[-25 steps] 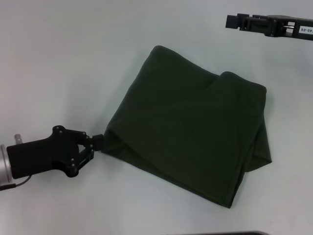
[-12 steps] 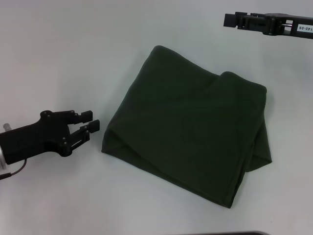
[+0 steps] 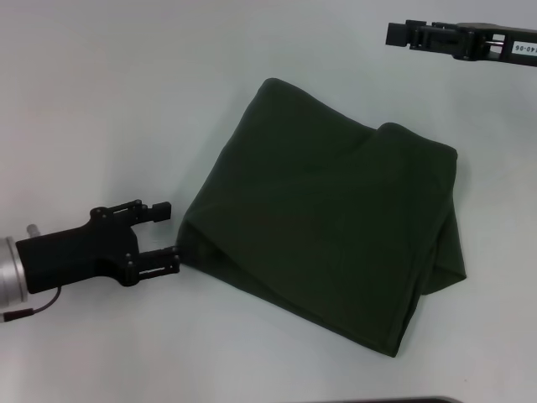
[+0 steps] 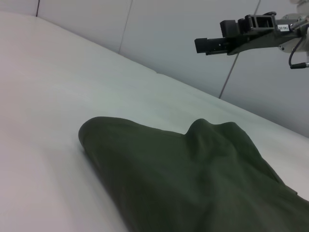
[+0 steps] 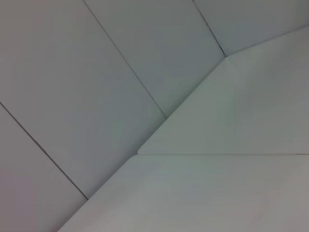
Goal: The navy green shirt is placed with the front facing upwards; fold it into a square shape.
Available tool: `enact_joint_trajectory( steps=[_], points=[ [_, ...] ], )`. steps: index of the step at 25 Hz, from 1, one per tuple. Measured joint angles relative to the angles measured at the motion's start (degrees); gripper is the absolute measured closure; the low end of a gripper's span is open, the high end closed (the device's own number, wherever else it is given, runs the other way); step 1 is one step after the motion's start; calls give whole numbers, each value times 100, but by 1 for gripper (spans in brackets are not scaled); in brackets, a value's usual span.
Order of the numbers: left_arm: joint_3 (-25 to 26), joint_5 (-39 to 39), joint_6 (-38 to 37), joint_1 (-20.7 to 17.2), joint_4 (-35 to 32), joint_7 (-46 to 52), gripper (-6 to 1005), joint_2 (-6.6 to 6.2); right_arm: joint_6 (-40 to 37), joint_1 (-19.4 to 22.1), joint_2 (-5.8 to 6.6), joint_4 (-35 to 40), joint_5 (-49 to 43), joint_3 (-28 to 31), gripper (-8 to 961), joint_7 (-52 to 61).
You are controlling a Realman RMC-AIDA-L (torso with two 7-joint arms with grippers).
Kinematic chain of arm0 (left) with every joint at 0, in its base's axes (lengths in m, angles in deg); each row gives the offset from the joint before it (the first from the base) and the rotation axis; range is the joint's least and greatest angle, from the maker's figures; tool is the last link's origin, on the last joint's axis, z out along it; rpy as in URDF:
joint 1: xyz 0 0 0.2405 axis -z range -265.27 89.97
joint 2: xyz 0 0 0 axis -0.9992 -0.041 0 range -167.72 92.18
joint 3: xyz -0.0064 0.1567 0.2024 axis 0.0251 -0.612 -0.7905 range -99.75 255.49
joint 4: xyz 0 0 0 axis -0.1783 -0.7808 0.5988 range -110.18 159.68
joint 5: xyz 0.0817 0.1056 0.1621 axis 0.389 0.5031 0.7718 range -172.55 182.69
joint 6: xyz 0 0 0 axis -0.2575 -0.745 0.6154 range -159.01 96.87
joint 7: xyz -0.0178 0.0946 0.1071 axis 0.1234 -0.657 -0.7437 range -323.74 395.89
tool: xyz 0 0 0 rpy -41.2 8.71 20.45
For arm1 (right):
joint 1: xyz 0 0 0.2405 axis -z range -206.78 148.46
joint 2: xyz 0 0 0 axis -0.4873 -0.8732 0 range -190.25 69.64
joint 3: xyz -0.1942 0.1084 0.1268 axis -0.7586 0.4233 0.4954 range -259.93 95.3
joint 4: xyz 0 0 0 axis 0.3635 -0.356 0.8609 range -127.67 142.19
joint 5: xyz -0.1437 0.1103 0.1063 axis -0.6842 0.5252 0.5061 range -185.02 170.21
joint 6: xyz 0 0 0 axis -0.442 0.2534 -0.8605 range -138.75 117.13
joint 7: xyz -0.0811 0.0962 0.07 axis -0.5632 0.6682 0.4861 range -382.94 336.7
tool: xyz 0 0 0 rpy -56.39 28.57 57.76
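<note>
Lying folded: one navy green shirt (image 3: 327, 227), two claws, left claw (image 3: 164, 233) spread beside it.

Pale white table (image 3: 126, 101), pale panelled wall (image 4: 159, 34) behind it, thin dark seams between panels

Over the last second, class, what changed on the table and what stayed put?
The left tool let go of the navy green shirt at its near-left corner, backed off, then returned open to that corner. The shirt kept its folded shape; the right tool held at far right.
</note>
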Motion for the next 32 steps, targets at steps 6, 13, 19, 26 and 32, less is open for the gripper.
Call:
enact_joint_trajectory(
  steps=[6,13,19,26,32],
  points=[
    [0,100,58,65,20,3,208,38,-3,8,3,0,1,-2,249,-6],
    [0,245,308,104,17,-46,114,164,-28,36,3,0,6,9,249,-8],
    [2,225,318,108,43,-196,122,179,-35,49,3,-7,2,11,249,-6],
    [-16,244,395,124,53,-435,243,188,-37,53,3,-4,1,10,249,2],
    [-128,235,562,185,89,-444,503,203,-45,50,3,-1,19,10,250,11]
  ],
)
